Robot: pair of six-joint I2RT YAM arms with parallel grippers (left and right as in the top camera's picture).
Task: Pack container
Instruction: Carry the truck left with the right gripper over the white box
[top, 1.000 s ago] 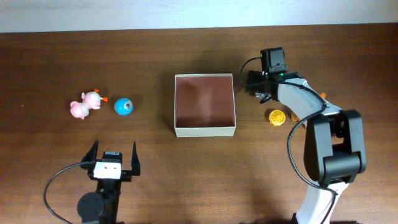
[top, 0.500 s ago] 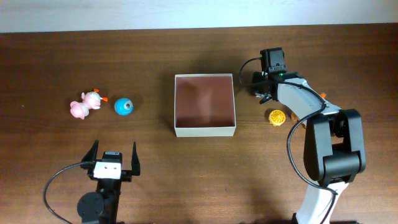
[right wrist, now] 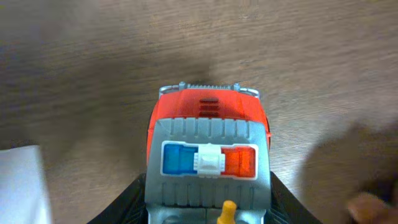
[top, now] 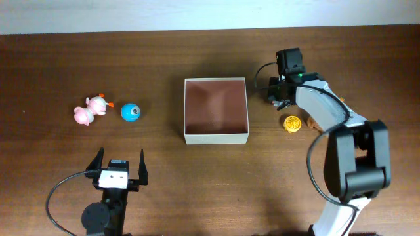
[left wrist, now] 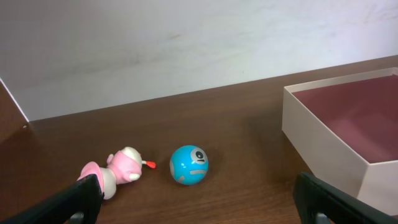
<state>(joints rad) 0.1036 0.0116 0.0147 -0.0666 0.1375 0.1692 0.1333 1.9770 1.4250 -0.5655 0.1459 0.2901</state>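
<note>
The container is a square shallow box with cream walls and a reddish-brown inside, at the table's middle; it holds nothing. It also shows in the left wrist view. My right gripper is just right of the box's far right corner, shut on a red and grey toy truck with a blue and red light bar; the fingers press both its sides. My left gripper is open and empty near the front edge, its fingers short of a blue ball.
A pink toy and the blue ball lie at the left. A yellow toy lies right of the box, by my right arm. The box's white corner shows in the right wrist view.
My right gripper has closed on the truck. The left arm and the loose toys have not moved.
</note>
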